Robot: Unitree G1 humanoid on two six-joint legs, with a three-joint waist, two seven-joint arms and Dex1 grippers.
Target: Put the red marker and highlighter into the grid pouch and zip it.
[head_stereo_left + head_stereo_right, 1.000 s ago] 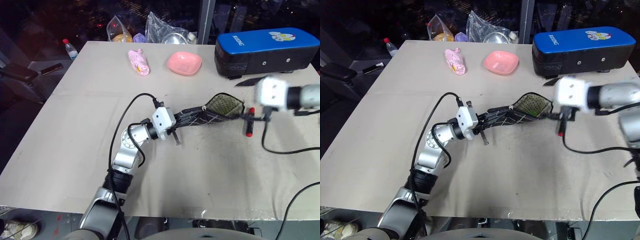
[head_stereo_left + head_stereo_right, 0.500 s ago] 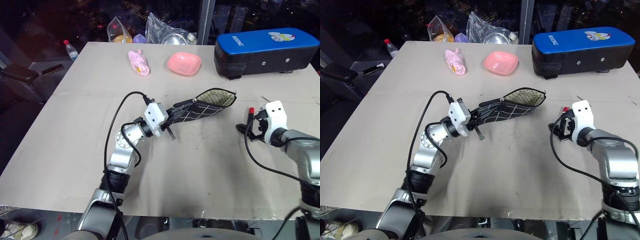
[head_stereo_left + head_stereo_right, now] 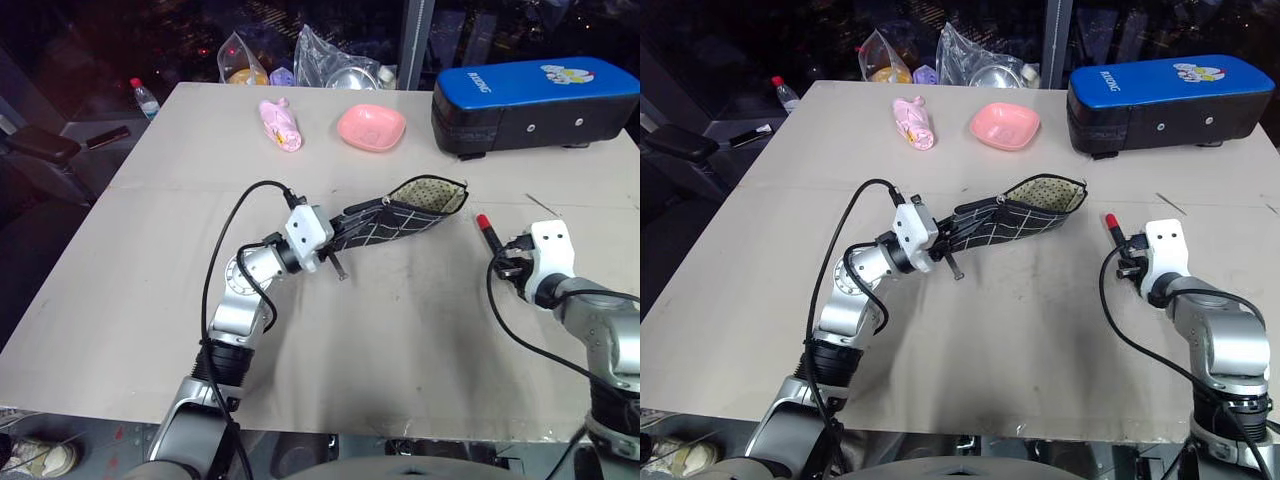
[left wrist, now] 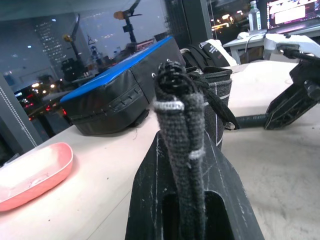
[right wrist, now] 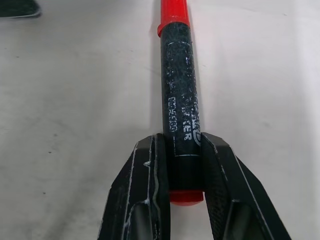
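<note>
Since a second ago the right gripper (image 3: 508, 268) has dropped from beside the pouch's mouth to the table (image 3: 120, 280) at the right, and its fingers, spread half a second ago, have closed on the marker (image 3: 487, 231). Seen from the left eye, the marker sticks out of that gripper toward the far side, red cap leading, well apart from the pouch (image 3: 400, 212). The pouch is black with white grid lines and a dotted pale lining; its mouth gapes toward the right, and its other end is pinched in the left gripper (image 3: 335, 232), held off the table. From the right eye, a pink dish (image 3: 1005, 126), a pink toy (image 3: 912, 123) and a blue case (image 3: 1170, 90) stand at the far edge. Through the left wrist camera, the two fingers (image 4: 150, 200) are clamped tight on the pouch's folded edge, with the case behind. Through the right wrist camera, both fingers (image 5: 150, 200) press the marker's dark, white-lettered barrel near its red rear end, the red cap pointing away along the table.
</note>
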